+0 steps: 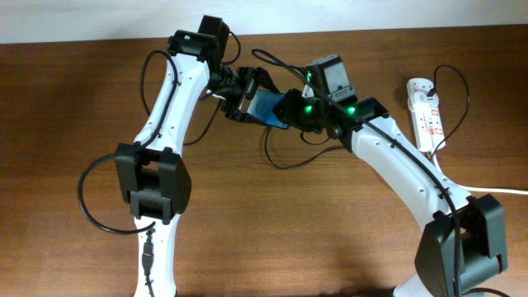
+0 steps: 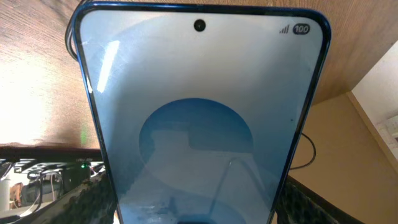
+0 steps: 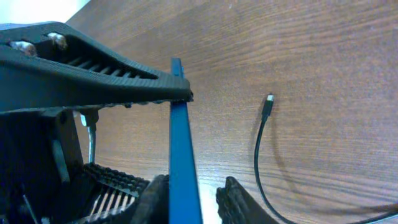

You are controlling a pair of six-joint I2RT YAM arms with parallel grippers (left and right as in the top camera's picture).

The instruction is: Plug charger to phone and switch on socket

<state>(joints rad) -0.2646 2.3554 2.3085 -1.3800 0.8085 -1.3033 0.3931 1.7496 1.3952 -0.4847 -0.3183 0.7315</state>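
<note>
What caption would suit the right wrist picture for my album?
The phone held edge-on by the left gripper, the right gripper straddling it, charger plug loose on the table.

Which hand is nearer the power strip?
Right. The right hand straddles the phone's end facing the power strip; the left hand grips its far end.

The table (image 1: pixel 66 124) is brown wood, fine-grained, with a dull sheen. The phone (image 2: pixel 199 124) has a glossy glass screen and a smooth blue rim. The left gripper (image 2: pixel 198 211) has fingers (image 2: pixel 74 202) of matt black, rough-textured plastic. At three o'clock, the power strip (image 1: pixel 426 115) is smooth white plastic.
</note>
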